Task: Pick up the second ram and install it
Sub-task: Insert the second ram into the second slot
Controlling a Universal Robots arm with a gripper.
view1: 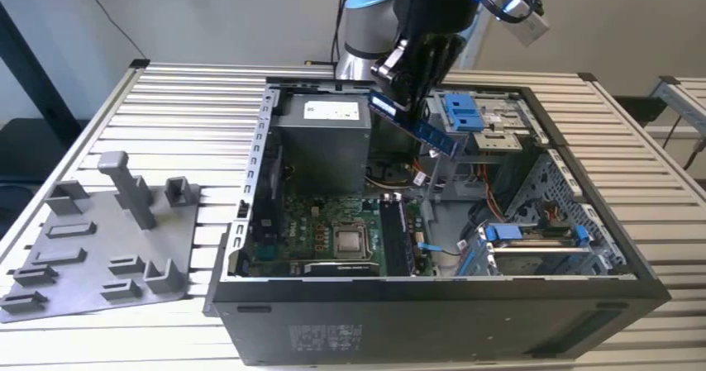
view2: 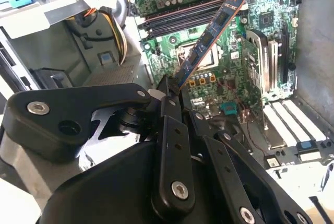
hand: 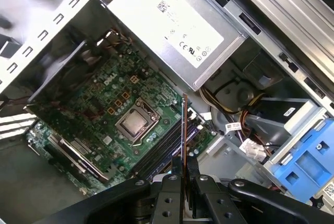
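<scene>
I am watching the gripper (view1: 394, 97) hanging over the open computer case (view1: 441, 325), and it is pinching the second ram (view1: 425, 130) near its middle. The fingers are pressing on the two flat sides of the board, so the ram is sticking out on both sides of the fingertips.

The ram is up in the air, not touching anything else. It is hanging near the far edge of the case, just beside the grey power box (view1: 320, 131) and the blue clips (view1: 464, 115). It is tilting, and one end is pointing down into the case.

In the second wrist view the ram (view2: 211, 33) is showing its blue-green face with dark chips, and the green board (view2: 229, 67) is lying well below it. In the first wrist view the ram (hand: 184, 130) is showing me only its thin edge — a slim bar over the long dark slots (hand: 159, 153) next to the shiny square chip holder (hand: 136, 122).

The case is sitting on a slatted table (view1: 188, 115). A grey tray with posts (view1: 99, 247) is lying by the table's edge at the exterior view's left.
</scene>
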